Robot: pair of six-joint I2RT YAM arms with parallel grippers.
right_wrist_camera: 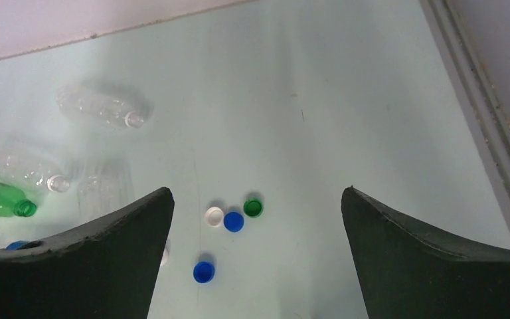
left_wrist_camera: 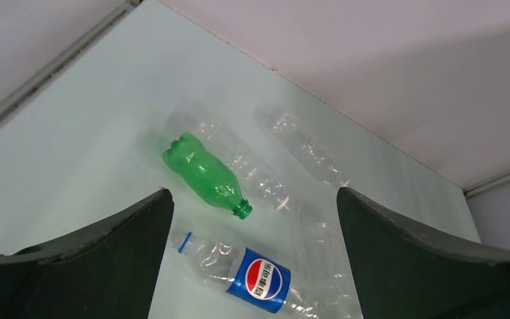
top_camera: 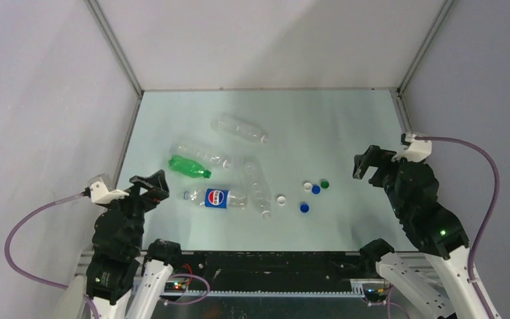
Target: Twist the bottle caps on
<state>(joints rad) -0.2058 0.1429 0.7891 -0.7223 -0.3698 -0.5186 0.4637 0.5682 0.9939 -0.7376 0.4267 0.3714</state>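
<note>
Left gripper near the bottles and right gripper near the bottle caps both gape wide, holding nothing.

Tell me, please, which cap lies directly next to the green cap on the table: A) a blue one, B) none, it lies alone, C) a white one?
A: the green cap has a blue cap close beside it, and a white cap lies on that blue cap's other side.

Bottles crowd left-centre — caps lie apart, apparently approachable from above.
</note>
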